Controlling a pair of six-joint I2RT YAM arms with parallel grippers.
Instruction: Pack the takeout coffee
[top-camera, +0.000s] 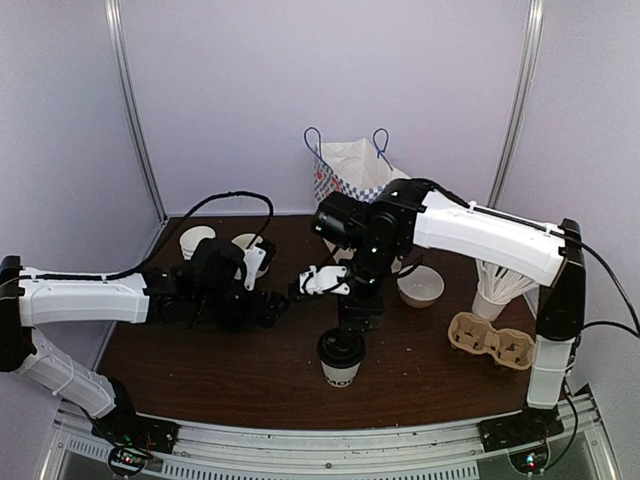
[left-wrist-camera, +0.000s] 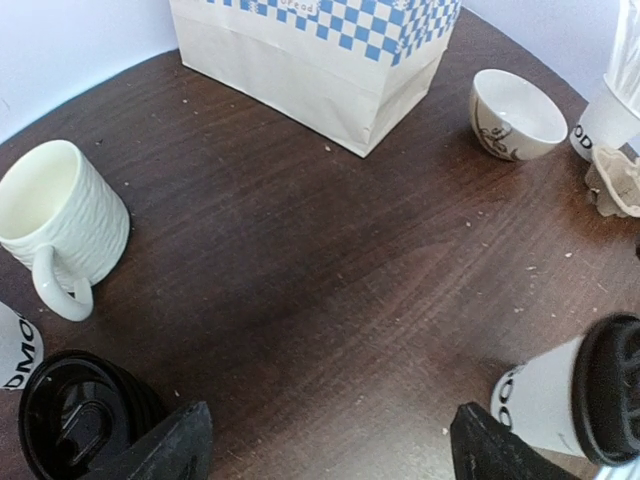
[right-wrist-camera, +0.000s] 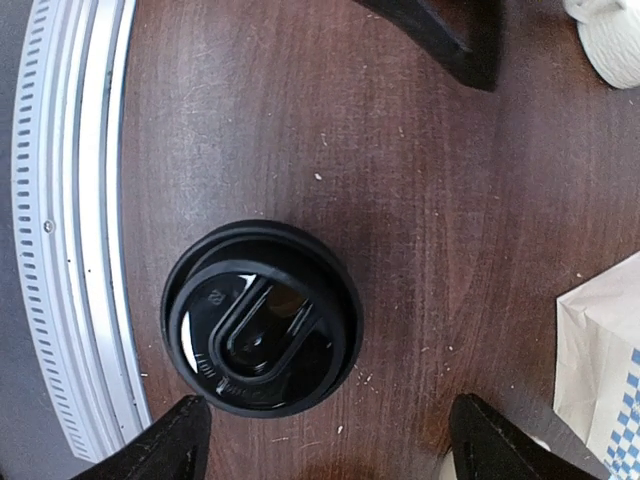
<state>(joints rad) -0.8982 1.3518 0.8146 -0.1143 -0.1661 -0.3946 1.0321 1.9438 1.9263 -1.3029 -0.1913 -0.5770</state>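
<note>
The takeout coffee (top-camera: 340, 360), a white paper cup with a black lid, stands upright near the table's front edge. My right gripper (top-camera: 357, 318) hangs straight above it, open. In the right wrist view the lid (right-wrist-camera: 260, 315) lies just ahead of the gap between the spread fingers (right-wrist-camera: 330, 445), offset toward the left finger, and nothing touches it. My left gripper (top-camera: 283, 303) is low over the table to the cup's left, open and empty (left-wrist-camera: 335, 450). Its view shows the cup (left-wrist-camera: 570, 400) beyond the right finger.
A blue-checked paper bag (top-camera: 350, 172) stands at the back centre. A white bowl (top-camera: 420, 286), a cardboard cup carrier (top-camera: 490, 340) and a cup of white sticks are at the right. A cream mug (left-wrist-camera: 60, 220) and a black lid (left-wrist-camera: 75, 420) lie left.
</note>
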